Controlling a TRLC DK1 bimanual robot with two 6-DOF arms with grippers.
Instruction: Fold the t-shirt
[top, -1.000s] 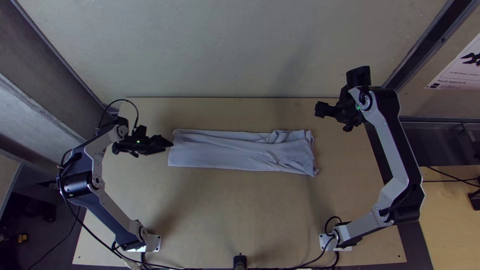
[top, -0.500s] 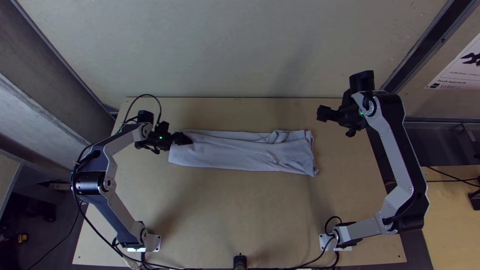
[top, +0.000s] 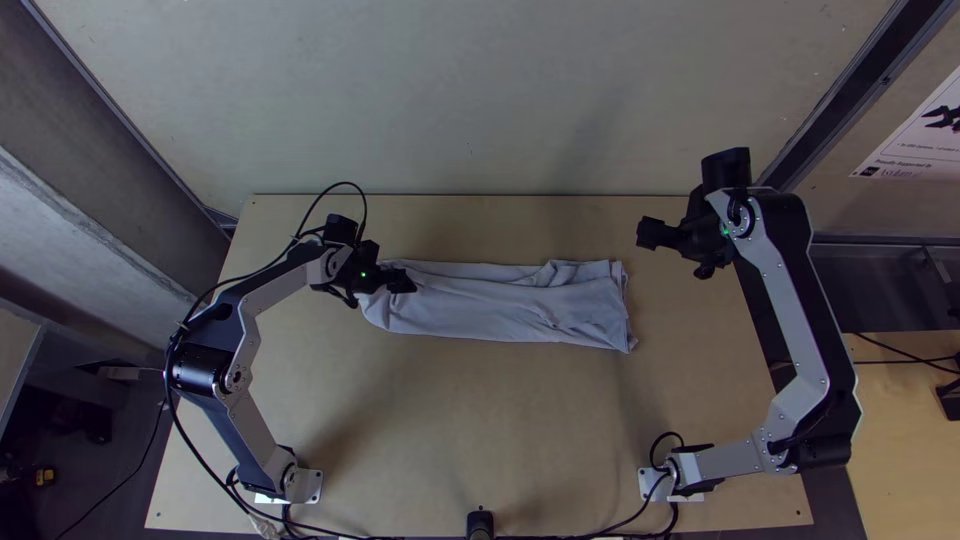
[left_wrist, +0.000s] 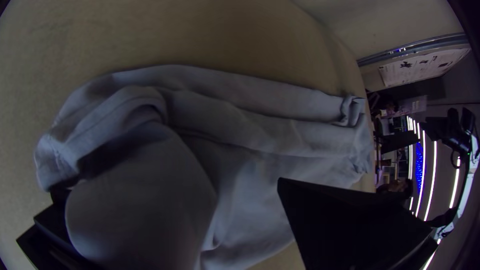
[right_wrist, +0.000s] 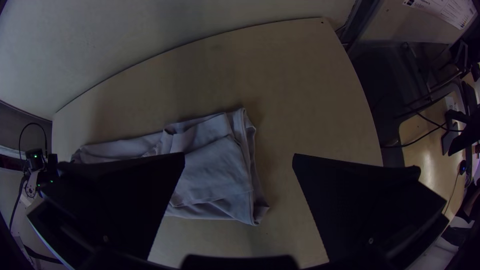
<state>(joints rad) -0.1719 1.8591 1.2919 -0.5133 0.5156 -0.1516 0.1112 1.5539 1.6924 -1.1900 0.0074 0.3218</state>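
Pale wood table (top: 480, 430); across its middle lies the shirt (top: 510, 305), folded into a long strip, its left end rumpled. There sits the left gripper (top: 382, 289), fingers wide apart, cloth bulging between and lapping over one, unpinched. Farther up, right of the shirt, the right gripper (top: 678, 243) hangs open, holding nothing.

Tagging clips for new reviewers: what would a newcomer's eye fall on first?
The pale t-shirt, folded into a long strip across the wooden table. Then the black left gripper at the strip's left end, cloth bulging between its open fingers. The right gripper is open beyond the other end.
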